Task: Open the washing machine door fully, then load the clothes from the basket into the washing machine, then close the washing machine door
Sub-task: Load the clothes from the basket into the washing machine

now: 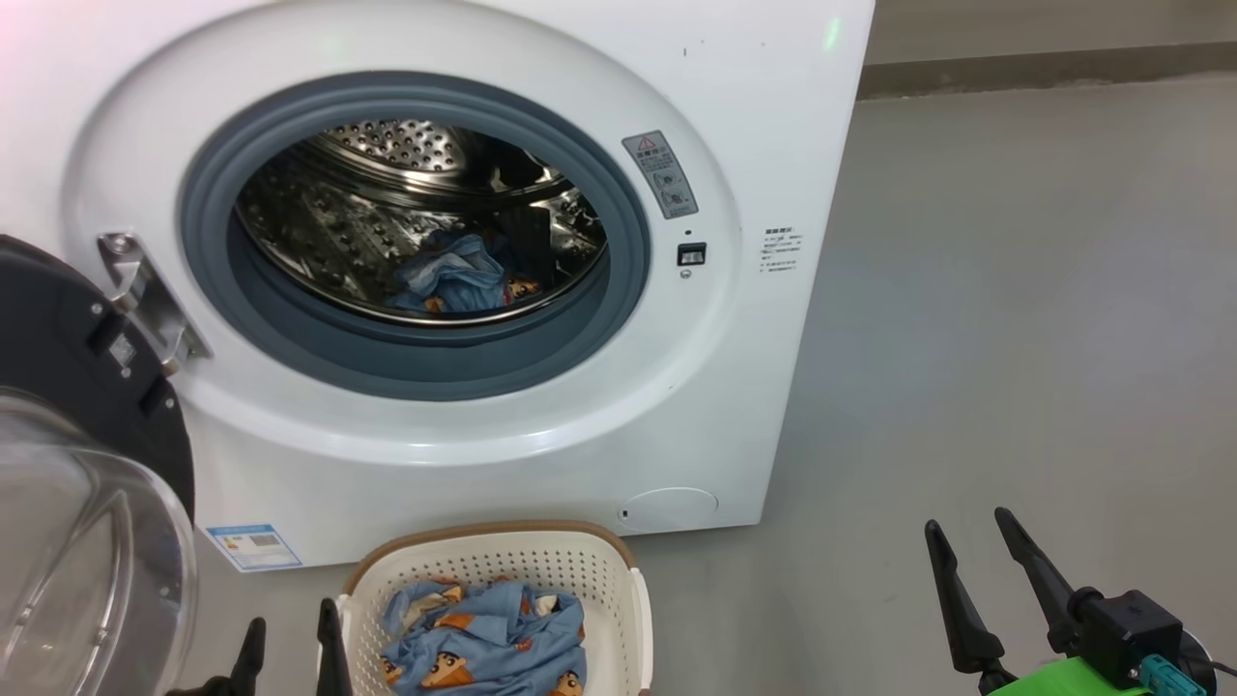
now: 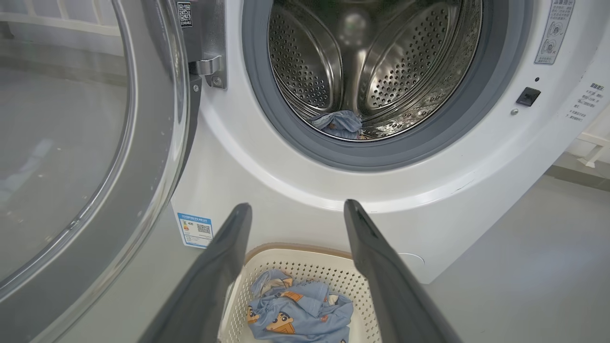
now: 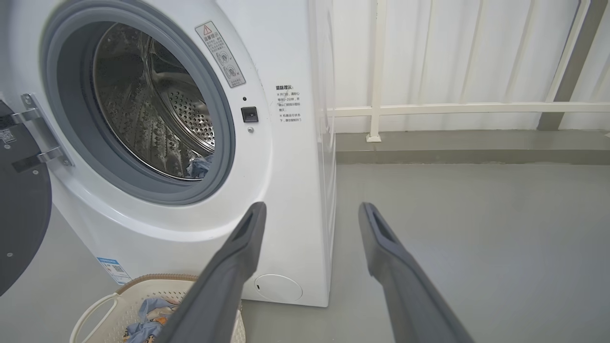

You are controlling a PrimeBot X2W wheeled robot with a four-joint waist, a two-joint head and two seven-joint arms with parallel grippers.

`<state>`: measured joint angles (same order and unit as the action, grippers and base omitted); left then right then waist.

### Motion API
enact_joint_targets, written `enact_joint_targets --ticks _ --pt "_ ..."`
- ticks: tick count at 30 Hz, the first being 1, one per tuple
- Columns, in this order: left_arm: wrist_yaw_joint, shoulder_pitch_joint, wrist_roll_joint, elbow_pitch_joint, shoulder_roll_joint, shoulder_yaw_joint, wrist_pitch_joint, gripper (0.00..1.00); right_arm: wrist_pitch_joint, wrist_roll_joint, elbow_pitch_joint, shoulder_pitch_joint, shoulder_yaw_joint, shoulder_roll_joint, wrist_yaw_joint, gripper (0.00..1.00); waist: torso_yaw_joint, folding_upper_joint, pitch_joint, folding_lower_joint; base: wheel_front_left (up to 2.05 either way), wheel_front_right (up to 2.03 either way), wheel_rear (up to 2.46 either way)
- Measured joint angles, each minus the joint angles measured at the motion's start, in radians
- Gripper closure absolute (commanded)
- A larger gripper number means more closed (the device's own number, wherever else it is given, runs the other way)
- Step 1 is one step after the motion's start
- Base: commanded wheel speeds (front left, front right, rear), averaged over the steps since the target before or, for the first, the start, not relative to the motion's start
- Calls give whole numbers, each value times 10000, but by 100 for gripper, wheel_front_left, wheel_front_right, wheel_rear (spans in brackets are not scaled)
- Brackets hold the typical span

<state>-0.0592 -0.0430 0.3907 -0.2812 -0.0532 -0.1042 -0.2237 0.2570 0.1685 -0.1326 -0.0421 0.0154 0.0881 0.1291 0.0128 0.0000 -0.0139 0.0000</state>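
Note:
The white washing machine (image 1: 734, 406) stands with its round door (image 1: 68, 406) swung wide open to the left, glass bowl (image 2: 52, 143) facing out. Some light blue clothes (image 1: 459, 275) lie in the steel drum (image 2: 381, 62). More printed blue clothes (image 1: 483, 643) sit in the cream basket (image 1: 618, 580) on the floor in front of the machine. My left gripper (image 1: 290, 633) is open and empty just left of the basket; in the left wrist view it (image 2: 298, 207) hovers above the basket (image 2: 295, 274). My right gripper (image 1: 966, 527) is open and empty over bare floor, well right of the basket.
Grey floor (image 1: 1015, 338) stretches to the right of the machine. A white railing (image 3: 452, 108) runs behind a low kerb at the back. The open door (image 3: 21, 209) takes up the space left of the machine.

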Motion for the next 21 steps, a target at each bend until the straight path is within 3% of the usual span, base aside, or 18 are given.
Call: enact_joint_targets --ticks 21 --pt "-345 -890 13 1139 -121 -222 479 0 0 -12 -489 -269 59 25 0 0 321 0 -267 0 0 0 0"
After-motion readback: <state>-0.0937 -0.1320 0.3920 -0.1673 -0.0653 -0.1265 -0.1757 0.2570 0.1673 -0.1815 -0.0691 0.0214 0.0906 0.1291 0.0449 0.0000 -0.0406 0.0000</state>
